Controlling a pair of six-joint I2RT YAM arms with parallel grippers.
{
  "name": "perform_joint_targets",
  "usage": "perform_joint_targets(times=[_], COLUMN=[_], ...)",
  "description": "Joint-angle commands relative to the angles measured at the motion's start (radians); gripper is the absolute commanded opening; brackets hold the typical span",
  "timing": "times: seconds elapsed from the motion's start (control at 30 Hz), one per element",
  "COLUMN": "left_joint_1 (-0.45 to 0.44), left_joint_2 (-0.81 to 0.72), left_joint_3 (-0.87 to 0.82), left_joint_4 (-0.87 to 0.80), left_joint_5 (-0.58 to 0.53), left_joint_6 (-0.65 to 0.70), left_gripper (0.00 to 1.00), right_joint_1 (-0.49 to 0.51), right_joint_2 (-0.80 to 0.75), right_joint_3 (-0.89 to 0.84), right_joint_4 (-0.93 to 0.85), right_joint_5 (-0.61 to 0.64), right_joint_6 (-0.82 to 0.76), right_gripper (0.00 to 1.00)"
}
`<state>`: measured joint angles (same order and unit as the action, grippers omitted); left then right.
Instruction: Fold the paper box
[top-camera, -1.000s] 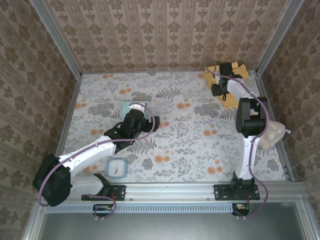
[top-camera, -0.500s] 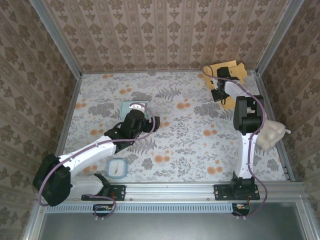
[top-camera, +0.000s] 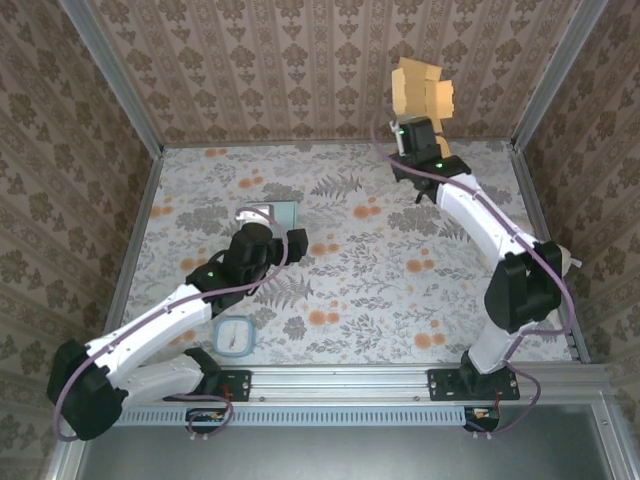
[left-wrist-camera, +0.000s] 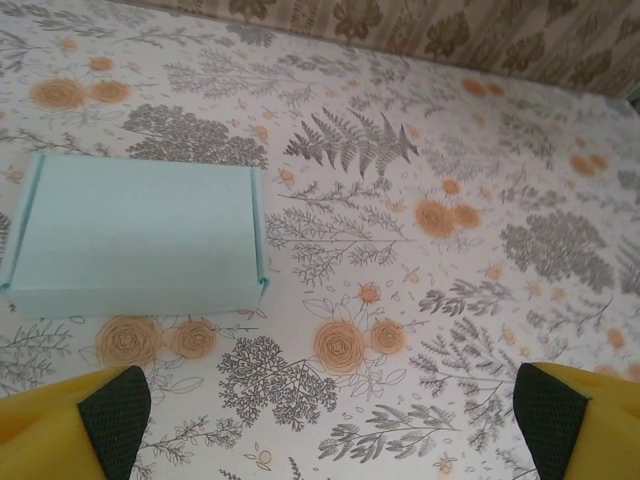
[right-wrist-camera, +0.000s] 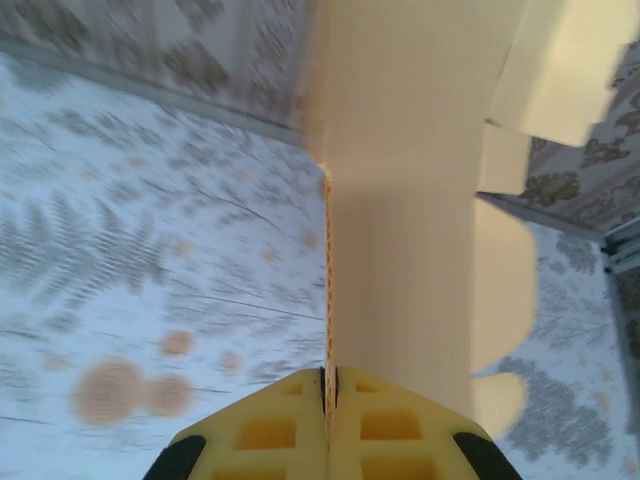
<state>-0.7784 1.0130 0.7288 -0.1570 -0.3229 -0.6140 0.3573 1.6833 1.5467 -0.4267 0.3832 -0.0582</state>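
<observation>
table (top-camera: 400, 290): walled on three sides; wide bare middle between the arms.
right arm (top-camera: 480, 215): stretched up toward the back wall; right gripper (right-wrist-camera: 328, 385) pinching the lower edge of the paper box (top-camera: 420, 88).
left arm (top-camera: 160, 325): low, left gripper (left-wrist-camera: 330, 420) spread wide, near the teal box (left-wrist-camera: 135, 235).
paper box: flat tan sheet, in the air, off the table; flaps blurred at the wrist.
teal box: closed, left of centre; half hidden from above.

The right gripper (top-camera: 418, 126) has lifted the paper box (top-camera: 420, 90) (orange) off the table (top-camera: 350, 262).
</observation>
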Motion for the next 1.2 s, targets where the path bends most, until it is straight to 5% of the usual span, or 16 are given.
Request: perform_joint_targets(times=[0.0, 0.2, 0.3, 0.43, 0.6, 0.73, 0.93, 1.17], left_joint_1=[0.005, 0.010, 0.013, 0.015, 0.016, 0.016, 0.015, -0.038], left_joint_2=[-0.080, -0.289, -0.388, -0.468, -0.448, -0.433, -0.327, -0.002], left_joint_3=[0.012, -0.038, -0.081, -0.126, -0.159, -0.174, -0.187, -0.132], left_joint_4=[-0.112, -0.287, -0.344, -0.380, -0.379, -0.364, -0.244, 0.007], left_joint_5=[-0.046, -0.100, -0.130, -0.144, -0.104, -0.081, -0.030, 0.028], left_joint_6=[-0.100, -0.176, -0.207, -0.228, -0.245, -0.244, -0.237, -0.257], left_gripper=[0.97, 0.97, 0.97, 0.97, 0.97, 0.97, 0.96, 0.96], right_joint_1=[0.122, 0.413, 0.495, 0.511, 0.509, 0.510, 0.509, 0.504], right_joint_2=[-0.098, -0.285, -0.343, -0.384, -0.327, -0.270, -0.469, -0.679], right_joint_3=[-0.110, -0.271, -0.357, -0.543, -0.675, -0.689, -0.770, -0.916], right_joint_4=[-0.105, -0.317, -0.324, -0.043, 0.275, 0.346, 0.280, 0.223], right_joint_5=[0.174, 0.325, 0.176, -0.090, -0.233, -0.328, -0.183, -0.031], right_joint_6=[0.244, 0.406, 0.462, 0.507, 0.609, 0.630, 0.586, 0.522], right_gripper=[0.00, 0.00, 0.01, 0.13, 0.36, 0.41, 0.42, 0.45])
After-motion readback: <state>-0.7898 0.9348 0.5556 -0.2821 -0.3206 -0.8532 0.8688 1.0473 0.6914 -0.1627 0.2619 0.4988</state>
